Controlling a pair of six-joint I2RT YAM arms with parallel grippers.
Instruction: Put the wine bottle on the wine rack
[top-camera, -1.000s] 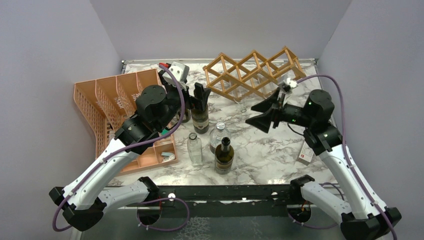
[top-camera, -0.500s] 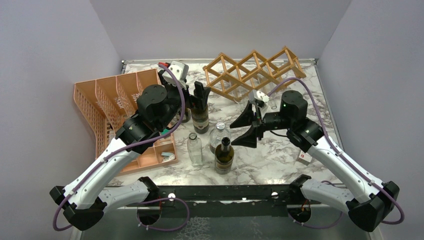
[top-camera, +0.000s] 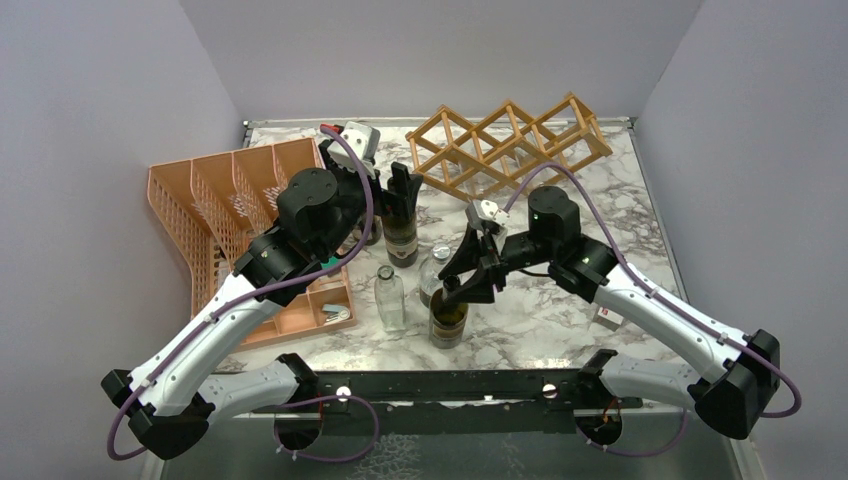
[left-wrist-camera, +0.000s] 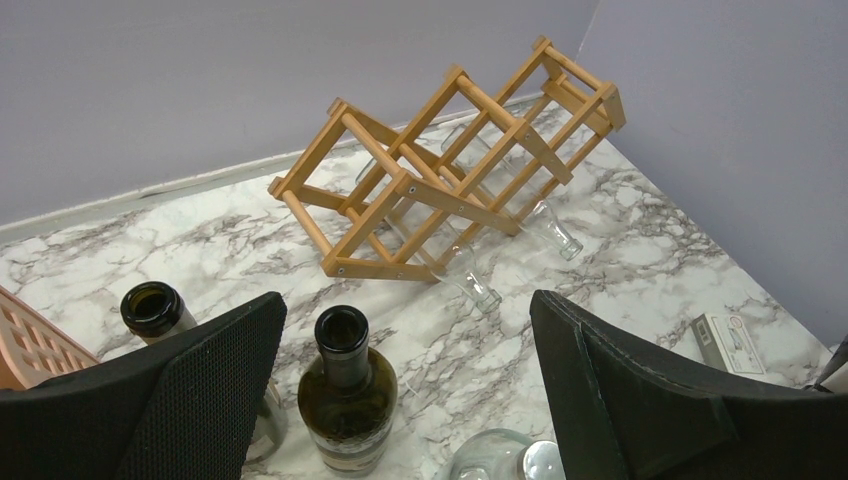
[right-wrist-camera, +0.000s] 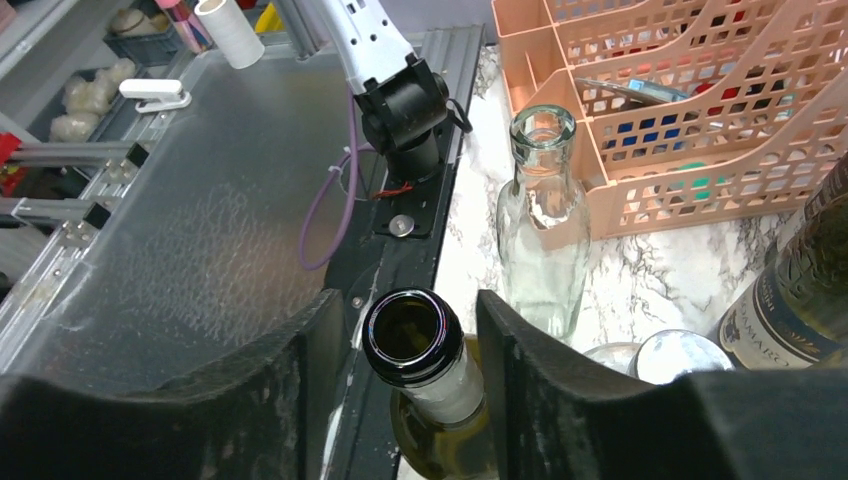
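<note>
The wooden wine rack (top-camera: 510, 145) stands at the back of the marble table, also seen in the left wrist view (left-wrist-camera: 450, 170). A dark green wine bottle (top-camera: 448, 312) stands upright near the front edge. My right gripper (top-camera: 462, 285) straddles its neck (right-wrist-camera: 415, 345), the jaws narrowed with thin gaps on both sides. A second dark wine bottle (top-camera: 401, 238) stands farther back. My left gripper (top-camera: 378, 195) hangs wide open above it, and this bottle (left-wrist-camera: 345, 400) shows between the fingers, nearer the left one.
Two clear glass bottles (top-camera: 389, 298) (top-camera: 437, 265) stand close beside the front wine bottle. An orange mesh organizer (top-camera: 215, 200) fills the left side. Clear bottles (left-wrist-camera: 455, 275) lie in the rack. A small box (top-camera: 610, 312) lies at the right.
My right arm has swung left and down from near the rack to the front wine bottle, and its jaws have narrowed around the neck. The left arm has stayed put.
</note>
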